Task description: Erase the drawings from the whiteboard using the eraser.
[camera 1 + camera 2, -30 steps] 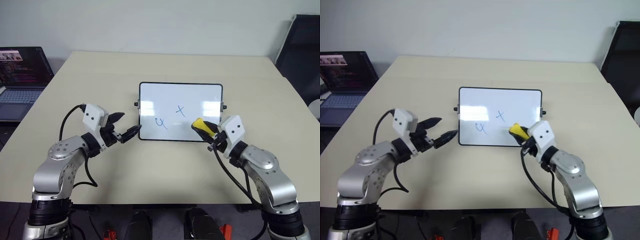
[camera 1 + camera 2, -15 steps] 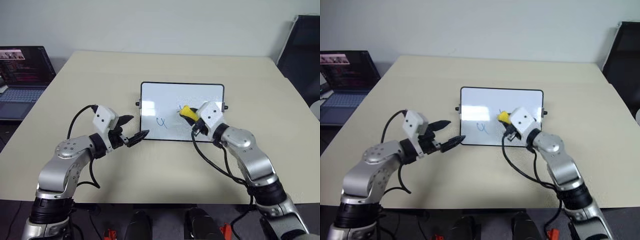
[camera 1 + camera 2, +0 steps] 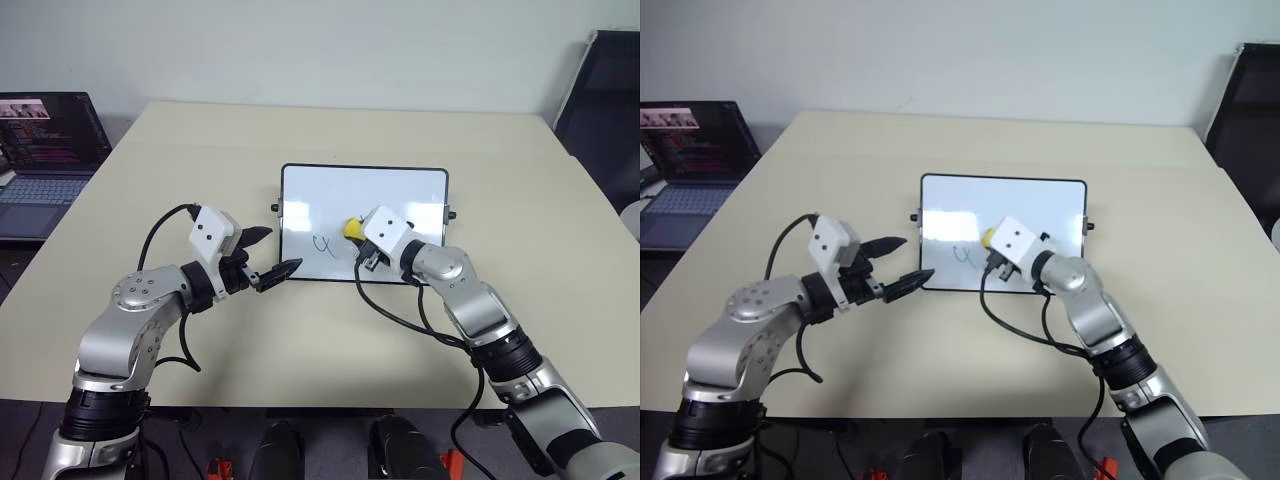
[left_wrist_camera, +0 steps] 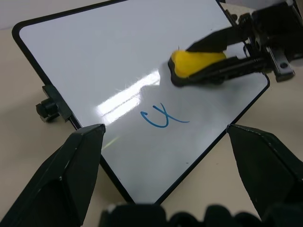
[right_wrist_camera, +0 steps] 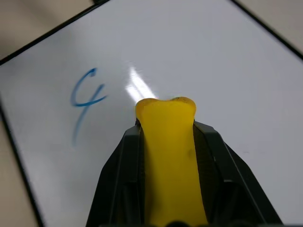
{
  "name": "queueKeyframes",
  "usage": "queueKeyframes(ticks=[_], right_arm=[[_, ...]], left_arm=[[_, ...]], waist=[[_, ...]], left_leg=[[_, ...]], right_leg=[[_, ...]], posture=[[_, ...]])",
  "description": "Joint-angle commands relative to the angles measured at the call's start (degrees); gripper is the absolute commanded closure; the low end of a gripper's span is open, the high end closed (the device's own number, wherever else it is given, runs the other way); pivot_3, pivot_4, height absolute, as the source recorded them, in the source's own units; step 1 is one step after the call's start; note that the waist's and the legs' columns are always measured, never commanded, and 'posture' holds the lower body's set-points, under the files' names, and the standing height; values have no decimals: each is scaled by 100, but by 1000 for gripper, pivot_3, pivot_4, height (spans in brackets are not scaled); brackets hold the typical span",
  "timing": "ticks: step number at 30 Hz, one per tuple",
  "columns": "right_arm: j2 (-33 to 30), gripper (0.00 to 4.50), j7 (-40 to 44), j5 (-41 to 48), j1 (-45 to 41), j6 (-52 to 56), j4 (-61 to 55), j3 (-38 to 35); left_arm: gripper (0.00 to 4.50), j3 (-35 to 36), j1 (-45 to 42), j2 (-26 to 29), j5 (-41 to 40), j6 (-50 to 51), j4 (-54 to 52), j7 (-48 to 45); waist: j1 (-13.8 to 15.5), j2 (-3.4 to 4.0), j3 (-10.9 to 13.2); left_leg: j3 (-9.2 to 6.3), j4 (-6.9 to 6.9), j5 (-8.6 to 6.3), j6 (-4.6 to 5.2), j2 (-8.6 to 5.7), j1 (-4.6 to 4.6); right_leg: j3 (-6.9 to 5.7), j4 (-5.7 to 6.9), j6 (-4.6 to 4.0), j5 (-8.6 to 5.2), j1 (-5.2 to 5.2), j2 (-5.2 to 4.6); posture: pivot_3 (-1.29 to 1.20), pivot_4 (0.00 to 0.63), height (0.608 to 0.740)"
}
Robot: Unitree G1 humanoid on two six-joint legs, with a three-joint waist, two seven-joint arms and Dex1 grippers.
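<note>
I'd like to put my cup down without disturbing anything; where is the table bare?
The far strip of table behind the whiteboard is bare, as is the right side beyond it. It is crowded at the board's near edge, where the left tool and the right tool holding the eraser work.

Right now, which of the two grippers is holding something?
The right gripper: it is shut on the yellow eraser over the whiteboard. The left gripper is open and holds nothing, at the board's near left corner.
</note>
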Motion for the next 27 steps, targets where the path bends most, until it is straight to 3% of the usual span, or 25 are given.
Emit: queueKeyframes(ticks=[1,5,13,20,27], right_arm=[[-67,3413,-394,-342,-154,3,164,-172],[-42,3414,-987,-595,-455,-194,555,-404],[-297,3414,427,-436,-53,136,77,215],[-121,3416,-818,-920,-427,-153,518,-285],[-358,3416,26,-755,-147,157,330,-57]], left_arm=[[0,27,-24,34,9,-147,-116,-22],[0,8,-14,11,24,-175,-94,-43],[0,-18,-2,-8,21,-251,-31,-60],[0,-21,3,-2,14,-278,-11,-73],[0,-35,-5,-5,9,-296,4,-70]], waist=[[-1,0,0],[7,-1,0],[7,-7,-5],[-8,-7,-4],[22,-11,-7]], left_leg=[[0,2,0,0,0,3],[1,17,7,6,-1,6],[0,19,8,9,2,8],[0,28,11,13,2,12],[1,32,13,14,1,10]], right_leg=[[0,2,-4,-1,3,0],[3,2,-34,0,7,0],[1,-1,-33,-1,15,1],[3,4,-40,8,15,3],[4,-3,-39,8,21,1]], posture=[[0,150,740],[0,150,740],[0,150,740],[0,150,740],[0,150,740]])
